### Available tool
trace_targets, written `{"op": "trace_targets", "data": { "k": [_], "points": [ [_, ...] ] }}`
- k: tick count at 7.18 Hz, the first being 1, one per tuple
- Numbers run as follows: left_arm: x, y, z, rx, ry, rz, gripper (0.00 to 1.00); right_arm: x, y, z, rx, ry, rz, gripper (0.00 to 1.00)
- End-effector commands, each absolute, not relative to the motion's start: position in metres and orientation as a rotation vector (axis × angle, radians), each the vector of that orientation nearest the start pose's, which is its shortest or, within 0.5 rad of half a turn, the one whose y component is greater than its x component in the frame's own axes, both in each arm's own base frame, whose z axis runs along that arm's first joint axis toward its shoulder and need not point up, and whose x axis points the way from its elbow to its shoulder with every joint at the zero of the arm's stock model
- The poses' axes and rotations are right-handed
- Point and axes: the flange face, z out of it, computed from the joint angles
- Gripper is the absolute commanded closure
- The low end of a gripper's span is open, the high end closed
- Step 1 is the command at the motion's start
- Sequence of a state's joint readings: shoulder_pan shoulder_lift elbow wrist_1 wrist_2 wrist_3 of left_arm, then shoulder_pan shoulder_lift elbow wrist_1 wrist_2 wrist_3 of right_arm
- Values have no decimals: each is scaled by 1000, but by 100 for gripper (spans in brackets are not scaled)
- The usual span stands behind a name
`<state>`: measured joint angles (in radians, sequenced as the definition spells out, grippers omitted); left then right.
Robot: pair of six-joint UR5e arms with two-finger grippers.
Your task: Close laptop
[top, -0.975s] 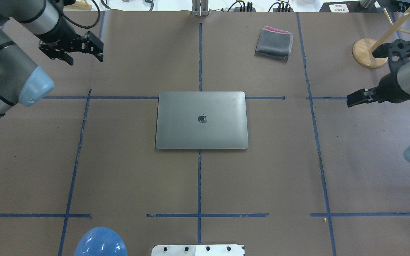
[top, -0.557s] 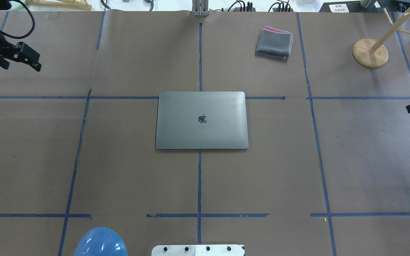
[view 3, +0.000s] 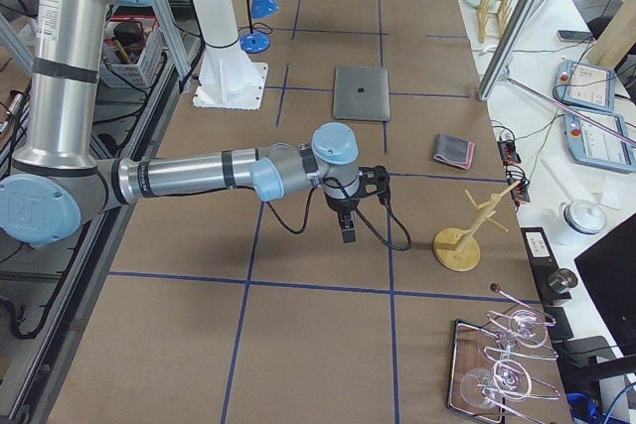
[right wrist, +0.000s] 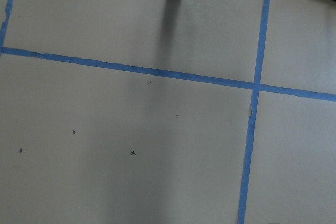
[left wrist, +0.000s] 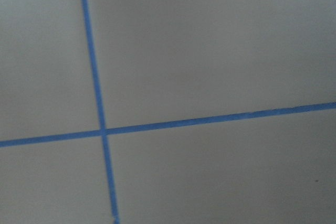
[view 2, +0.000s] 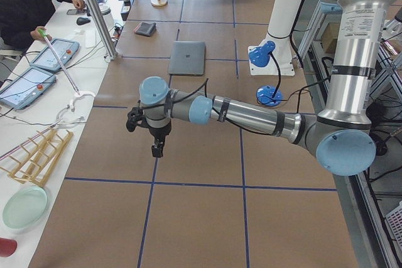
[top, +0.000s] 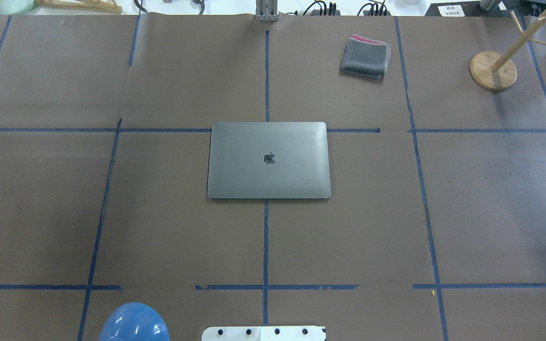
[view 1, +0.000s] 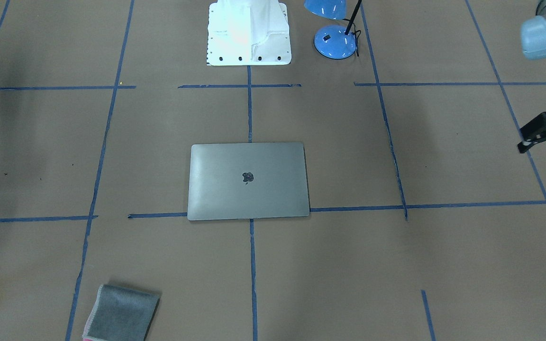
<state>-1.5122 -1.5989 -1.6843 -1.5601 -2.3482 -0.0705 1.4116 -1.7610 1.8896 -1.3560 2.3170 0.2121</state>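
— See the laptop [top: 268, 160]?
— Yes. Lying flat in the middle of the table [top: 159, 227]. Closed all the way, lid on top, dark apple mark [top: 269, 158] facing up.
— And the left gripper [view 1: 544, 148]?
— Way off to one side, well apart from the laptop, hanging over the brown paper. Fingers spread wide, holding nothing.
— And the right gripper [view 3: 347, 225]?
— Way off on the other side, pointing down, near the wooden stand [view 3: 456, 245]. Fingers spread wide too.
— Anything else on the table?
— A folded grey cloth [top: 365, 57] near the far edge, well apart from the laptop. Also a blue lamp [view 1: 335, 41] just beside the white robot base [view 1: 249, 33].
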Motion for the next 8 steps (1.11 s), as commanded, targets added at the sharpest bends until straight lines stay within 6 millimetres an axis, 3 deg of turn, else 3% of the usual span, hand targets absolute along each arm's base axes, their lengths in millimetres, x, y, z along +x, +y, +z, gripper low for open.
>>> {"op": "trace_targets", "data": {
  "k": [1,3,8],
  "points": [
    [-63,-482,650,1,820,-24,1,-1,-428,582,147,-792,-61,0],
    [-63,-482,657,-10,818,-27,0,15,-423,602,85,-801,-1,0],
    [-63,-483,659,0,810,6,0,42,-413,615,-37,-863,59,0]
  ]
}}
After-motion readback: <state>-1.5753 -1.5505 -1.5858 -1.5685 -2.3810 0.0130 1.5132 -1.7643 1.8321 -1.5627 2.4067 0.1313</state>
